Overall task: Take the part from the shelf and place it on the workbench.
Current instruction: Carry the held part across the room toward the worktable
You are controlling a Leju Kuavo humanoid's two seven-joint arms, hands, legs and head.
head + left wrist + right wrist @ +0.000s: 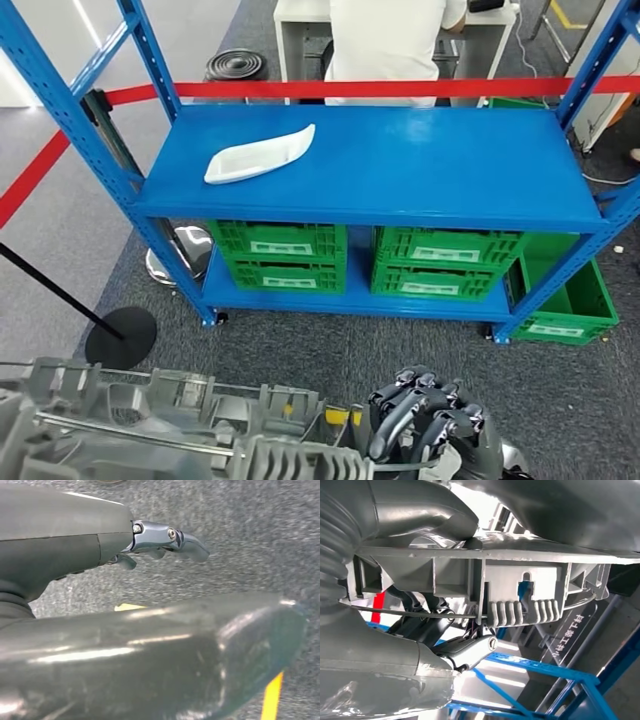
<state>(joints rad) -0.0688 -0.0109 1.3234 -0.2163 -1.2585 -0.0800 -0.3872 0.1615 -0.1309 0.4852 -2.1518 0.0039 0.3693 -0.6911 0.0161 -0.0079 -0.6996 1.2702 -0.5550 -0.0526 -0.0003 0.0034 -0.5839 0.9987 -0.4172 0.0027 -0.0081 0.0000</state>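
A long grey moulded part point(189, 420) with ribs and slots lies across the bottom of the head view. My right hand point(426, 420) grips its right end with dark fingers curled. In the right wrist view the part's ribbed side point(523, 595) sits between the grey hand point(376, 680) and its fingers point(471, 652). In the left wrist view the smooth glossy thumb of my left hand point(75, 540) lies close to the camera, with one finger point(170, 535) stretched straight above the carpet. A white curved part point(260, 155) rests on the blue shelf point(423, 160), left of its middle.
Green crates point(279, 255) point(445, 262) fill the shelf's lower level, and another point(573, 300) stands on the floor at the right. Red tape point(362, 88) runs behind the shelf. A person in white point(389, 40) sits at a desk beyond. A black round stand base point(121, 335) sits on the carpet.
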